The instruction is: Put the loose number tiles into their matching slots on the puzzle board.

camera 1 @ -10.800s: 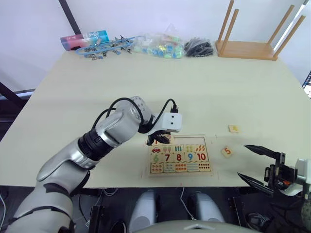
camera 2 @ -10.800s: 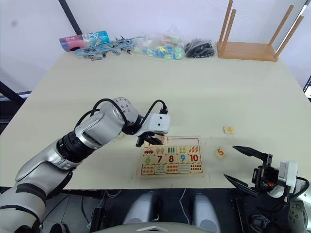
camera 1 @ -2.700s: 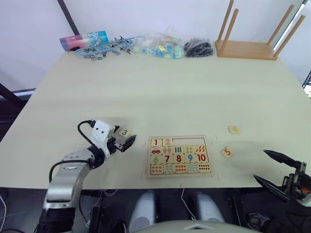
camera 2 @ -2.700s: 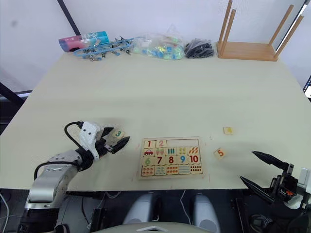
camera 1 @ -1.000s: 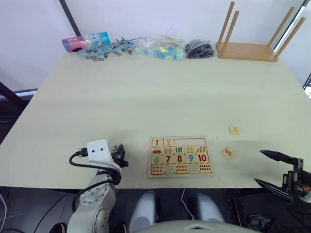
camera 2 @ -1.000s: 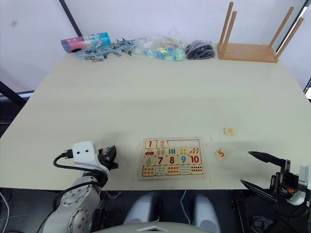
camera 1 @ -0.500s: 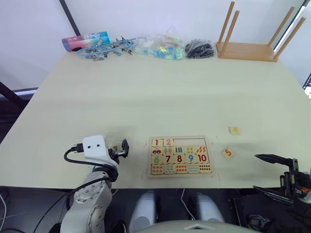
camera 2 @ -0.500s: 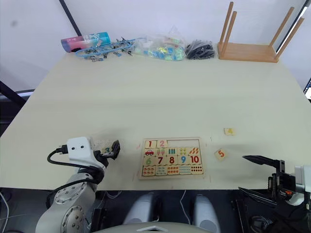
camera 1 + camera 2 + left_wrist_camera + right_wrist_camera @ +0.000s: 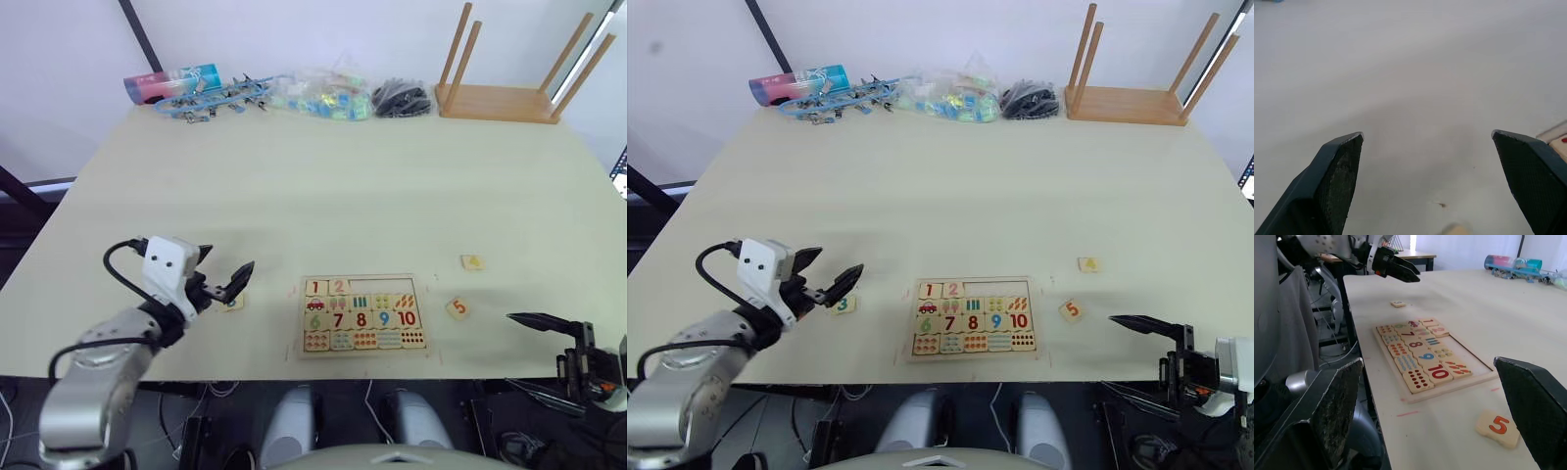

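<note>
The puzzle board (image 9: pixel 972 319) lies flat near the front edge of the tabletop (image 9: pixel 970 186). Tiles 1 and 2 sit in the two leftmost slots (image 9: pixel 997 290) of its top row, and the rest of that row is bare wood. Below them run the picture tiles, the numbers 6 to 10 and the dot tiles.

The 3 tile (image 9: pixel 842 305) lies flat on the tabletop just left of the board, apart from its rim. The left claw (image 9: pixel 829 276) hangs just above and to the left of that tile, its two black fingers spread wide and gripping nothing. Neither fingertip touches the tile.

To the right of the board, the 5 tile (image 9: pixel 1071 310) rests near the rim, and the 4 tile (image 9: pixel 1088 264) lies a little farther back. The right claw (image 9: pixel 1138 357) hovers off the front right corner of the tabletop, jaws wide apart and empty, well apart from both tiles.

Along the far edge are a wooden stand (image 9: pixel 1132 83) with upright dowels, a black bundle (image 9: pixel 1029 98) and a clear bag (image 9: pixel 950 93).
</note>
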Controlling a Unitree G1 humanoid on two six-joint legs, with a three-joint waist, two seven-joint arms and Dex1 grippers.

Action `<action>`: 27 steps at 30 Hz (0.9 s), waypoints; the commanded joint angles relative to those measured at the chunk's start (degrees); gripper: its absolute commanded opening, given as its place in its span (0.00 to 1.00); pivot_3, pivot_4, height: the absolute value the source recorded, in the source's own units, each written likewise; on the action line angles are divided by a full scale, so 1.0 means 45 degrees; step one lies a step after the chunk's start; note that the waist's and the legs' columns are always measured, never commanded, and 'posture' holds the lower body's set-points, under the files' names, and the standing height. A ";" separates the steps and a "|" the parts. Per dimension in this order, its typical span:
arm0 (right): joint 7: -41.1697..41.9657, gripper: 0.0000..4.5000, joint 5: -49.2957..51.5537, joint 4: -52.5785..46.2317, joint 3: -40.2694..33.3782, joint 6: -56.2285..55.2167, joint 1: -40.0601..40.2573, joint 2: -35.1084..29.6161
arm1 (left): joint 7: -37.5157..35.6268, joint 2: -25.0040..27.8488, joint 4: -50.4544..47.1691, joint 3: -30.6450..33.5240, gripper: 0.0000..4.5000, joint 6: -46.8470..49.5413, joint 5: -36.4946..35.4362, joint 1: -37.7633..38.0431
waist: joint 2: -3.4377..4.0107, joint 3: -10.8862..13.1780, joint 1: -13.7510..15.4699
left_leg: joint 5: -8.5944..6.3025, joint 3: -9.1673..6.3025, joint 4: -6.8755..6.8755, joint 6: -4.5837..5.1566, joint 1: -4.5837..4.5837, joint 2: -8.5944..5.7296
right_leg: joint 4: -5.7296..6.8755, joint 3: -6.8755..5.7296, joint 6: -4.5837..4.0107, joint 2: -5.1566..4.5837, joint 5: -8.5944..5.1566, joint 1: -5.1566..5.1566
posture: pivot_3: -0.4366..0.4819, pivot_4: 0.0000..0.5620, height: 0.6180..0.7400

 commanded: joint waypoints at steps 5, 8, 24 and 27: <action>-0.0184 1.00 -0.0057 -0.0561 -0.0387 0.0295 -0.0191 -0.0030 | -0.7792 0.2822 0.6219 -0.0723 0.99 -0.5314 -0.0400 -0.2262 | -0.0008 0.0004 0.0021 | 0.0003 -0.0015 -0.0003 -0.0003 -0.0078 0.0005 | 0.0010 -0.0033 -0.0003 0.0005 0.0001 -0.0078 | 0.48 0.27 0.98; -0.0284 1.00 -0.0112 -0.0619 -0.0415 0.0395 -0.0279 -0.0012 | -1.0641 0.3750 0.8280 -0.1655 0.99 -0.7179 -0.0435 -0.3184 | -0.0004 -0.0001 0.0003 | 0.0006 -0.0025 0.0007 -0.0003 -0.0123 -0.0001 | 0.0012 -0.0063 -0.0003 -0.0001 0.0003 -0.0106 | 0.48 0.27 0.98; -0.0332 1.00 -0.0176 -0.0897 -0.0815 0.0552 -0.0157 0.0016 | -1.1294 0.4991 1.4775 -0.8243 0.99 -1.3820 -0.1338 -0.6956 | -0.0003 0.0008 -0.0016 | 0.0005 -0.0017 0.0029 0.0009 -0.0151 -0.0001 | 0.0030 -0.0099 0.0056 0.0080 0.0033 -0.0105 | 0.48 0.27 0.98; -0.0353 1.00 -0.0193 -0.0906 -0.0867 0.0569 -0.0156 0.0008 | -1.1294 0.4878 1.5327 -0.8461 0.99 -1.3943 -0.1542 -0.7136 | -0.0006 0.0009 -0.0037 | 0.0005 -0.0010 0.0028 0.0008 -0.0148 0.0007 | 0.0032 -0.0092 0.0062 0.0105 0.0036 -0.0111 | 0.48 0.27 0.98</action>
